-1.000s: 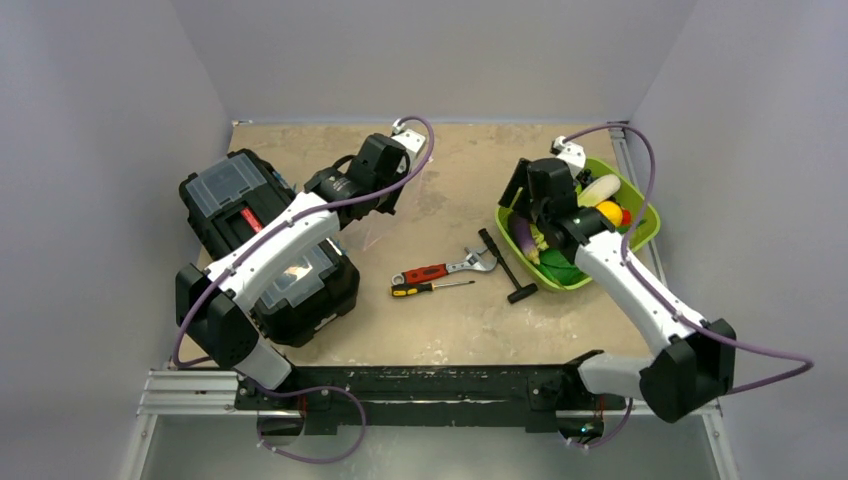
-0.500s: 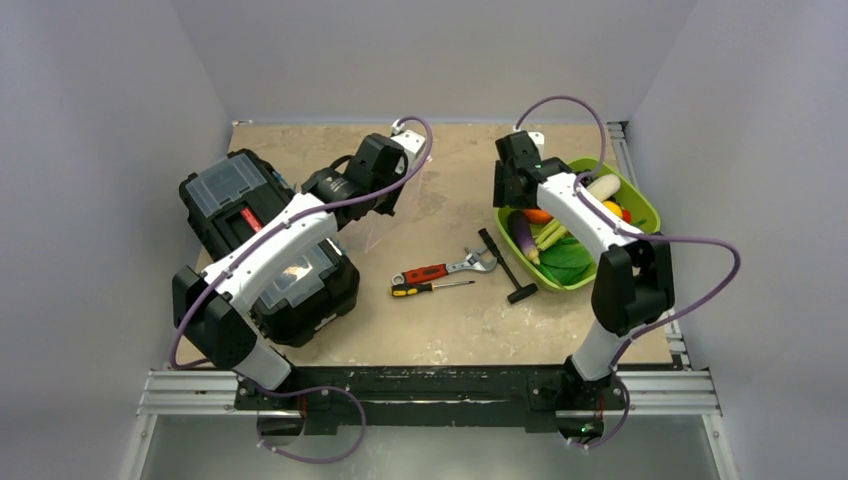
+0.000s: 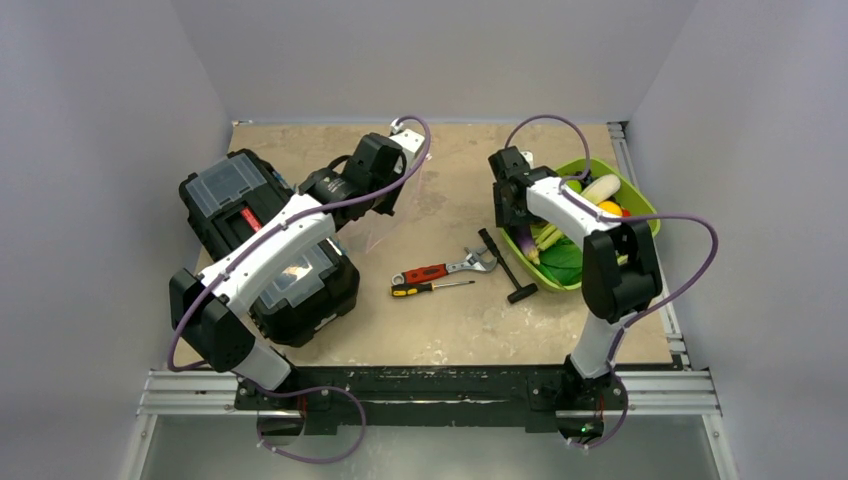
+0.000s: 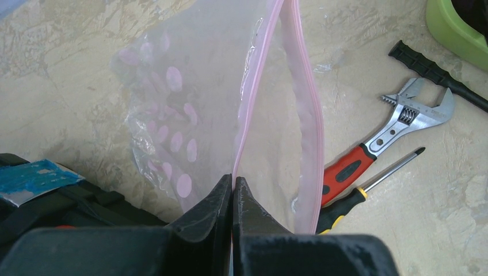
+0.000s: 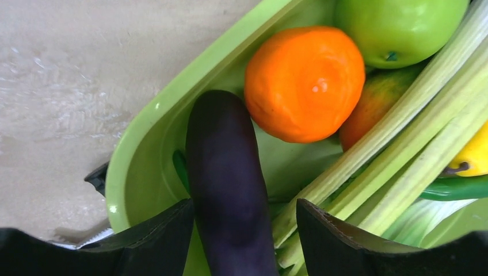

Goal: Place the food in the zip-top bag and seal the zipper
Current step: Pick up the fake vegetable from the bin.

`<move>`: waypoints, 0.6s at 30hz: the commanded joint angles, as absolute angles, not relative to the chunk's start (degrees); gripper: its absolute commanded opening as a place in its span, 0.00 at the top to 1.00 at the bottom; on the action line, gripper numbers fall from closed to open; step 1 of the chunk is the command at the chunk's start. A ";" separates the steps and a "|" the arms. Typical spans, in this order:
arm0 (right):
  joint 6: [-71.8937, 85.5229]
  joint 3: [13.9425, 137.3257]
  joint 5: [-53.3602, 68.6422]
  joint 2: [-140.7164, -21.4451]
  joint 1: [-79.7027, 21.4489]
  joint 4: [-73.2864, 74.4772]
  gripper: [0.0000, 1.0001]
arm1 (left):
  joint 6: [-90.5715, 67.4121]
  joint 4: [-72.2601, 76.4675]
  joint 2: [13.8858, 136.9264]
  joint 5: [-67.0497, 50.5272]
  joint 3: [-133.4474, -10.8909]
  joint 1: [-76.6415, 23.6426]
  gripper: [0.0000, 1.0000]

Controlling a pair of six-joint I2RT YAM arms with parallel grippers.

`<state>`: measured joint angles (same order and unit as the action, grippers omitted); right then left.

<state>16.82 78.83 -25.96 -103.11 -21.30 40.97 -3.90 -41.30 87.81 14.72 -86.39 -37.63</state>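
Observation:
The clear zip-top bag (image 4: pixel 195 86) hangs over the table, its mouth parted. My left gripper (image 4: pixel 233 179) is shut on one pink zipper (image 4: pixel 257 80) strip. The other strip (image 4: pixel 308 109) bows away to the right. In the top view the bag (image 3: pixel 385 228) hangs below that gripper (image 3: pixel 388 200). The food lies in the lime-green tray (image 5: pixel 138 167): a dark purple eggplant (image 5: pixel 227 172), an orange ball (image 5: pixel 305 83), a green apple (image 5: pixel 397 26), pale stalks (image 5: pixel 414 132) and a yellow piece (image 5: pixel 475 155). My right gripper (image 5: pixel 244 202) is open astride the eggplant, with a gap at its right finger.
A red-handled wrench (image 3: pixel 440 269), a screwdriver (image 3: pixel 430 288) and a black T-shaped tool (image 3: pixel 505 265) lie mid-table between the bag and the tray (image 3: pixel 643 236). A black toolbox (image 3: pixel 260 250) sits under the left arm at the left.
The right gripper has turned and sunk at the tray's left end, down over the eggplant. The left arm holds the bag nearly still.

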 commanded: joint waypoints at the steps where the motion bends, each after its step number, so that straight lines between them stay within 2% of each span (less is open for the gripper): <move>1: 15.76 76.85 -25.88 -103.91 -20.88 38.38 0.36 | -4.15 -40.42 86.12 14.25 -87.98 -37.39 1.00; 5: 15.43 74.89 -25.84 -103.65 -20.48 36.70 0.40 | -4.05 -40.49 86.52 14.08 -88.20 -37.35 1.00; 7: 15.44 74.59 -25.86 -103.14 -20.46 36.29 0.53 | -4.04 -40.54 86.64 14.15 -88.28 -37.36 1.00; 9: 15.45 74.11 -24.39 -102.28 -20.42 35.44 0.60 | -4.04 -40.60 86.52 14.27 -88.18 -37.41 1.00; 12: 15.38 74.27 -23.84 -102.19 -20.44 35.15 0.57 | -4.04 -40.48 86.62 14.32 -88.06 -37.37 1.00; 15: 15.25 74.88 -24.05 -103.29 -20.51 35.94 0.49 | -4.04 -40.67 87.09 14.01 -88.28 -37.36 1.00; 18: 15.12 74.57 -22.90 -103.74 -20.42 35.24 0.48 | -4.00 -40.92 87.27 14.01 -88.37 -37.37 1.00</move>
